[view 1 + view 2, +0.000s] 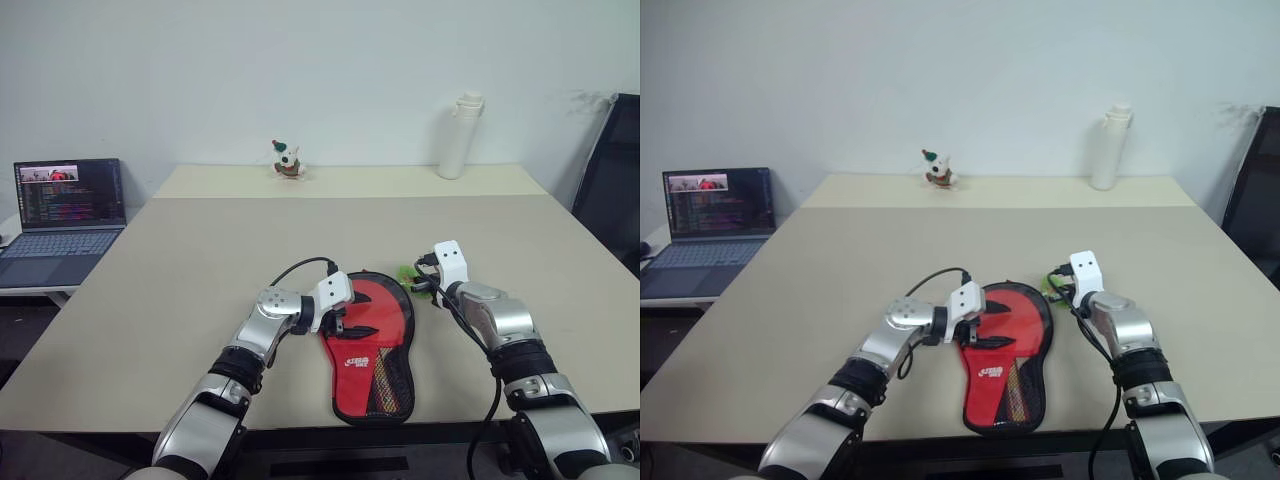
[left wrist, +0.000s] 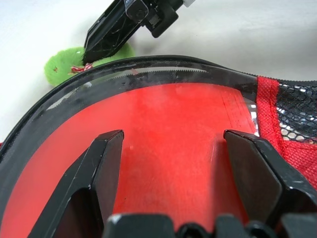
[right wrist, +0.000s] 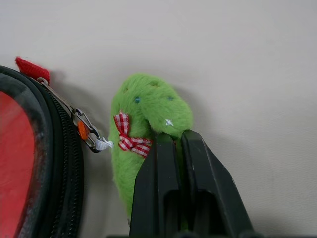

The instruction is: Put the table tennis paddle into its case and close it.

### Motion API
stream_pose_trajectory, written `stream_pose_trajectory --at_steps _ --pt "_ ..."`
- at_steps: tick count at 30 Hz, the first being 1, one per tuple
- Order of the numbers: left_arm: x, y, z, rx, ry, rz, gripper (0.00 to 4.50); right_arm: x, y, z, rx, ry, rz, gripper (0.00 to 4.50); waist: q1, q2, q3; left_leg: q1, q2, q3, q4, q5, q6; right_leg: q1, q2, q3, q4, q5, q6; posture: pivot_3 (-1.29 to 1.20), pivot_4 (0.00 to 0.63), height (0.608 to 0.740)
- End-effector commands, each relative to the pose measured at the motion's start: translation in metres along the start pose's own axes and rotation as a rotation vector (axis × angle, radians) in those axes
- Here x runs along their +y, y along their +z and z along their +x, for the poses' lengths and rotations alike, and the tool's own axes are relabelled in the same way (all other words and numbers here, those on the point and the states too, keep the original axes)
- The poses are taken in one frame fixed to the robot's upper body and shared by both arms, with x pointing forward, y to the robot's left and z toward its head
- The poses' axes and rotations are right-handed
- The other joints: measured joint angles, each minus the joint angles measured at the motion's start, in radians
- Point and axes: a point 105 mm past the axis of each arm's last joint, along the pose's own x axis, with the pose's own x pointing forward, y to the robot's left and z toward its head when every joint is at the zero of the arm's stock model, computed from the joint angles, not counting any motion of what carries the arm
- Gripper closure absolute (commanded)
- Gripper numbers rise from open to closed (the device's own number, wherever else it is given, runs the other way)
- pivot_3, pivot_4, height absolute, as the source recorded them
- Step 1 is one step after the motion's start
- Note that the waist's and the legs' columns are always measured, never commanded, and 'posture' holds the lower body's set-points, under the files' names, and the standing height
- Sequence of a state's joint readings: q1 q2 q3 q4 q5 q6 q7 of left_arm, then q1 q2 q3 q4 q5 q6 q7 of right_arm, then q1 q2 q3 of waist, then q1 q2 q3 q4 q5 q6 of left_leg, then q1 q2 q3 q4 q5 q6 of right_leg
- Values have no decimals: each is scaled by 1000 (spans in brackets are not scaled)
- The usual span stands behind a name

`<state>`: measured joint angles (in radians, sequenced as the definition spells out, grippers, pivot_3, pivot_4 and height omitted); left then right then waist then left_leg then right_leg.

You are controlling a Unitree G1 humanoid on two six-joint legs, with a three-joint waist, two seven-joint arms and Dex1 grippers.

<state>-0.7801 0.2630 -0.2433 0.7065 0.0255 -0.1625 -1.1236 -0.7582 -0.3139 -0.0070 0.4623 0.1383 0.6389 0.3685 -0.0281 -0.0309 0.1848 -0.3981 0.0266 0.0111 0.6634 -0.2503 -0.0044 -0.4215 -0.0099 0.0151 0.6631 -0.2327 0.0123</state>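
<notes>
The wide beige bench (image 1: 200, 300) carries the black paddle-shaped fabric case (image 1: 368, 352) near its front edge, with the round red rubber-faced table tennis paddle (image 1: 372, 315) lying inside it. The left end effector (image 1: 345, 322) rests spread wide on the red face. The right end effector (image 3: 174, 144) is pinched on the fuzzy green charm (image 3: 143, 111) just beside the zip rim.

Soft, even indoor light is falling from above, leaving the table (image 1: 200, 300) bright and shadows faint. In the left wrist view a white glare is running along the case (image 2: 148, 74) rim. Close up, the gripper fingers (image 3: 198, 183) are blurring slightly
</notes>
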Motion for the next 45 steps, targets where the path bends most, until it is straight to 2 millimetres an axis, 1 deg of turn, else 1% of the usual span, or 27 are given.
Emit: stream_pose_trajectory --at_steps 1,5,10,17,20,23,25,29,33,40,45 --pt "-10 -10 6 31 -34 -11 984 -8 20 -15 -63 -8 -24 4471 0 0 0 0 0 0 0 0 0 0 0 0 0 0 0 0 150 740" --pt "-11 -14 9 41 -34 -29 984 -11 17 -28 -48 -6 -73 4471 2 1 -1 0 0 0 0 0 0 0 0 0 -1 0 0 0 150 740" --pt "-17 -24 15 76 -61 -52 984 -15 5 -47 6 0 -140 4471 11 4 -4 0 -1 1 0 0 0 1 0 0 -1 -3 5 0 150 740" --pt "-22 -30 23 87 -70 -81 984 -12 -5 -74 55 32 -182 4471 24 7 -8 0 -2 0 1 0 0 2 -1 -1 -1 -3 5 0 150 740" --pt "-23 -31 25 91 -70 -88 984 -10 -9 -89 82 52 -202 4471 30 7 -10 0 -2 0 1 0 0 2 -1 -2 -2 -3 6 0 150 740" --pt "-23 -30 31 94 -69 -91 984 -6 -18 -112 132 94 -232 4471 36 7 -11 0 -2 0 1 0 0 3 -1 -3 -3 -3 6 0 150 740" --pt "-23 -30 34 95 -70 -90 984 -4 -21 -121 151 110 -239 4471 35 5 -13 0 -2 0 1 0 0 4 -1 -3 -4 -3 6 0 150 740" --pt "-26 -28 40 91 -84 -86 984 7 -31 -138 199 172 -238 4471 34 5 -15 1 -2 0 1 0 0 5 -1 -4 -5 -3 6 0 150 740" --pt "-28 -25 46 92 -92 -79 984 21 -43 -162 261 265 -238 4471 38 4 -17 1 -2 -2 1 0 0 8 -1 -5 -8 -3 6 0 150 740" --pt "-30 -24 51 93 -104 -70 984 42 -61 -185 338 385 -218 4471 40 5 -21 2 -2 -6 0 0 0 14 -2 -9 -17 -2 8 0 150 740" --pt "-31 -23 54 94 -105 -67 984 64 -76 -205 398 519 -205 4471 47 5 -21 1 -4 -7 0 0 0 14 -4 -12 -18 -2 9 0 150 740"
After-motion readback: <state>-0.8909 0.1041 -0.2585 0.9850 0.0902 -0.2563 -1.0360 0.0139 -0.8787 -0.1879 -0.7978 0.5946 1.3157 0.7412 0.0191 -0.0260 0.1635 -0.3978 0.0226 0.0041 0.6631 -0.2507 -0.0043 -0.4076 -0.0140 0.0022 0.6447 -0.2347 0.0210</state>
